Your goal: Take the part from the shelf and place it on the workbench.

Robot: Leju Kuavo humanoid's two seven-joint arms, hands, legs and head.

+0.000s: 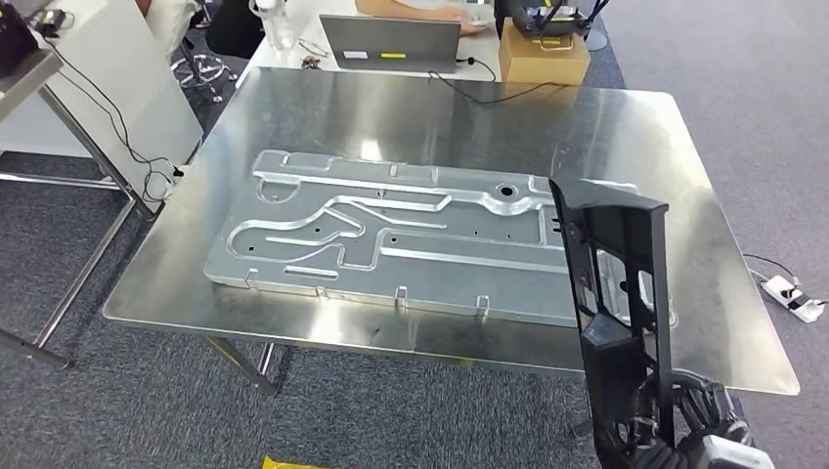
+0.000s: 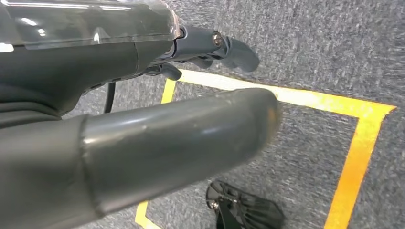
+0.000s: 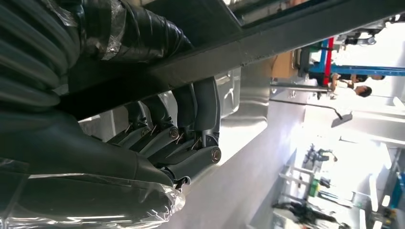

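A long black plastic part stands nearly upright over the near right corner of the steel workbench. My right hand grips it at its lower end, below the bench edge. In the right wrist view the dark fingers wrap around the black part. My left hand hangs over the carpet, its thumb apart from the fingers, with nothing in it.
A large flat aluminium plate with raised ribs covers the middle of the bench. Behind it are a laptop, a cardboard box and a person's arm. A power strip lies on the floor at right. Yellow floor tape runs below my left hand.
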